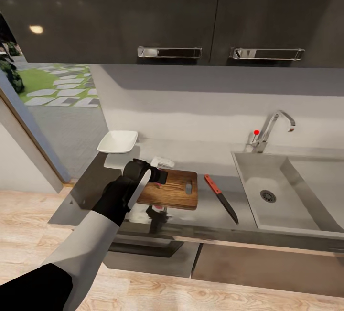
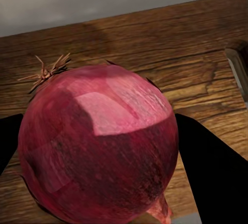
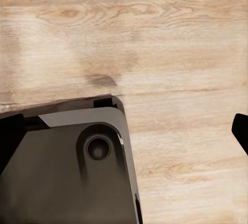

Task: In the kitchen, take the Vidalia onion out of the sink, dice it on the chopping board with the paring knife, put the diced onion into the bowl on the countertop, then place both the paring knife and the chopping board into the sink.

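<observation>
Left jaws clamped on pinkish-red round onion (image 2: 98, 146) over dark-brown wooden board (image 2: 155, 43); right jaws' state indeterminate. Onion to be set down centrally before release.

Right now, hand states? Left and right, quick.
Left hand: closed on the onion, over the board.
Right hand: cannot tell; its camera faces the wood floor, only finger edges visible.

The left arm (image 1: 91, 239) is clad in a pale grey sleeve-like shell, with black at the upper arm and a black wrist section crossed by a white curved panel. The left gripper (image 1: 160, 177) is black. A dark grey rounded-corner base plate (image 3: 67, 167) with a round recessed fitting is seen.
</observation>
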Robot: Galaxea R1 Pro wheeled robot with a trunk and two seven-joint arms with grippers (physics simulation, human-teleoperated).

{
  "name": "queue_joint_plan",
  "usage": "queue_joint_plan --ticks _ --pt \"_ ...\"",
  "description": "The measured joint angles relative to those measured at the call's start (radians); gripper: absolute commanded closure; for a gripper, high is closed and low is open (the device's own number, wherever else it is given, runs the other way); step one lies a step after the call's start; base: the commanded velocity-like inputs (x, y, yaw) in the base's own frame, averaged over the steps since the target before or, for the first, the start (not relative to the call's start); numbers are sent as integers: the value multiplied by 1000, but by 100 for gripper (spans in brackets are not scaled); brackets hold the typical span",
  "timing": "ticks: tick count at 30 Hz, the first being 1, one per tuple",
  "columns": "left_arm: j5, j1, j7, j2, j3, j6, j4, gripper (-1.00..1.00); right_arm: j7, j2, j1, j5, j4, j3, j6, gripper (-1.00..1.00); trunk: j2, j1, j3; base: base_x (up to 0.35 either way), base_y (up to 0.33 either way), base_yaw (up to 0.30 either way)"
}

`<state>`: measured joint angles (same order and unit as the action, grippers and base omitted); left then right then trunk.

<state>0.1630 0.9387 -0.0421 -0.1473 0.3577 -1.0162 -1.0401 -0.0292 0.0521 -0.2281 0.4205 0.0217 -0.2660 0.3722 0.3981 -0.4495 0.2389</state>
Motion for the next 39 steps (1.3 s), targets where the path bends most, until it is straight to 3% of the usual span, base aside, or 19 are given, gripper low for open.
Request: queue_joint_plan --ticks 27,39 --pt "-1 0 0 -2 5 1 16 100 0 0 0 0 0 0 -2 -100 0 0 0 1 0 0" --pt "-1 0 0 -1 5 1 19 100 0 0 0 0 0 0 -1 -100 0 0 0 122 0 0"
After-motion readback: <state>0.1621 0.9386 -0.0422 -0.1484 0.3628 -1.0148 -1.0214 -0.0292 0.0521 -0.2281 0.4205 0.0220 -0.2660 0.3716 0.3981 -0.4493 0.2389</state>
